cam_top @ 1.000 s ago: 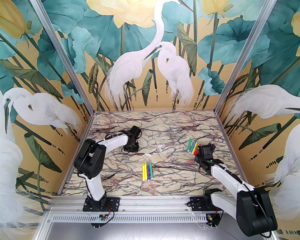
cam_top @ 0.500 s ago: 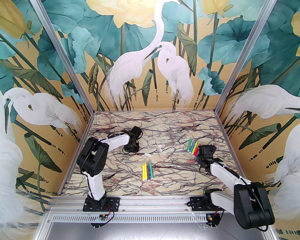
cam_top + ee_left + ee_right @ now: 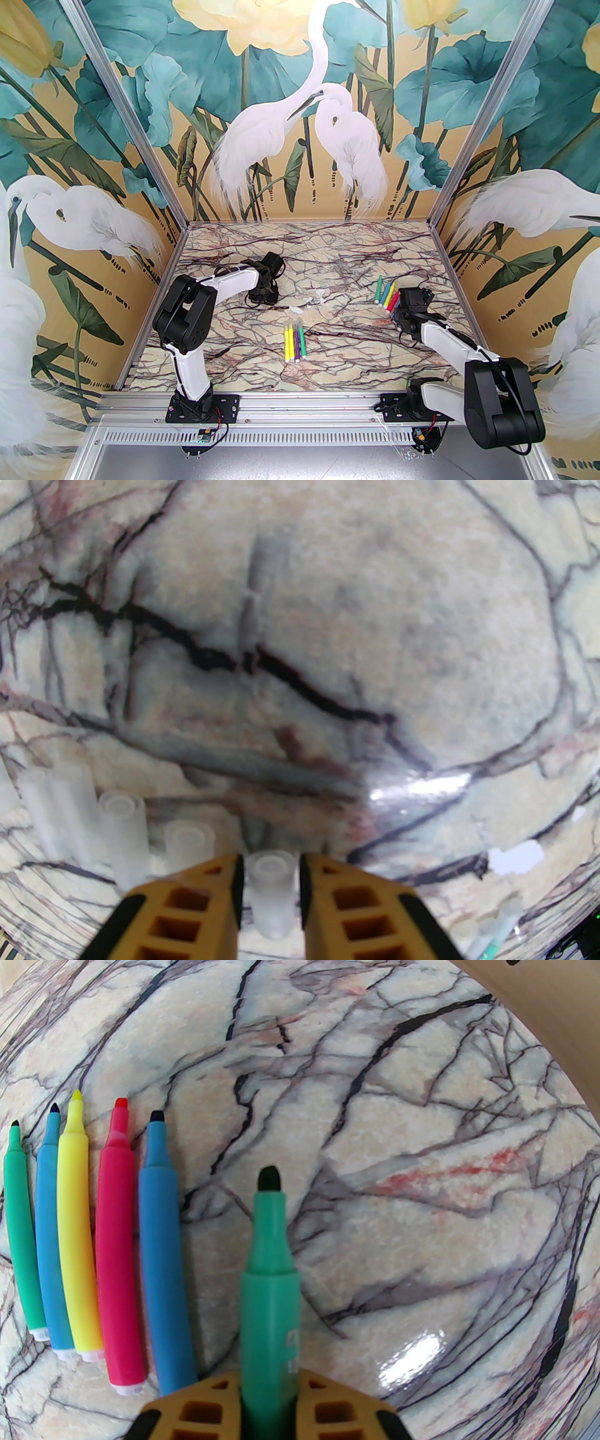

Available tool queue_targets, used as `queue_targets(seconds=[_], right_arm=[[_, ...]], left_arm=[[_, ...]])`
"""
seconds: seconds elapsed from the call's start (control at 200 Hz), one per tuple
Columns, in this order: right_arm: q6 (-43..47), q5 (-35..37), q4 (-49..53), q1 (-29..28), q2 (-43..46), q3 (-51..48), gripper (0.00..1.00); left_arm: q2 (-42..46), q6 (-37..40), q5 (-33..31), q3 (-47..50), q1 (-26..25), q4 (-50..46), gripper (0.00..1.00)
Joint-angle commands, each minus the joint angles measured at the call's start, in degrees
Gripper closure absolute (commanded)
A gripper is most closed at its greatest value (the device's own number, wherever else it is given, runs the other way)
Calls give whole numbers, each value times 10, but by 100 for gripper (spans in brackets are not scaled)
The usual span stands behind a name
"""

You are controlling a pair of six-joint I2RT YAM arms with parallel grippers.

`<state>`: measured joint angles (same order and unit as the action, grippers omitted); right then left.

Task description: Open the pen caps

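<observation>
Right gripper (image 3: pixel 269 1382) pinches a bare teal pen (image 3: pixel 269 1264) beside five uncapped pens (image 3: pixel 117 1241). Left gripper (image 3: pixel 271 869) straddles a cap (image 3: pixel 272 892) near loose caps (image 3: pixel 122 827). I can't tell if it is pinching or slack. Four capped pens (image 3: pixel 293 340) lie centrally on the table (image 3: pixel 356 262). My read: light, stiff, slick. Grip barrel mid-length, cap near its rim.

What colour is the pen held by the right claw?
Teal green; the pen shows best in the right wrist view.
</observation>
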<state>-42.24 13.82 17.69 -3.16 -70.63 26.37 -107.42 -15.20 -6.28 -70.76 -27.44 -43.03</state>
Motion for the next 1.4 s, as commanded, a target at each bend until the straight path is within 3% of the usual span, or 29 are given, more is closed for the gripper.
queue_targets(seconds=[0.0,0.24,0.365,0.675,1.155,1.39], right_arm=[[2,-6,-9,5,-12,18,84],[8,-18,-2,12,-37,36,82],[12,-25,1,14,-49,43,76],[12,-29,3,21,-60,49,76],[15,-21,16,21,-36,45,71],[38,-21,55,20,29,50,67]], left_arm=[[39,11,26,6,-4,17,73],[94,19,33,33,-5,47,70],[116,22,24,51,-4,61,68],[146,20,23,69,-3,67,66],[173,15,23,96,-1,72,65],[193,11,27,100,0,80,61]])
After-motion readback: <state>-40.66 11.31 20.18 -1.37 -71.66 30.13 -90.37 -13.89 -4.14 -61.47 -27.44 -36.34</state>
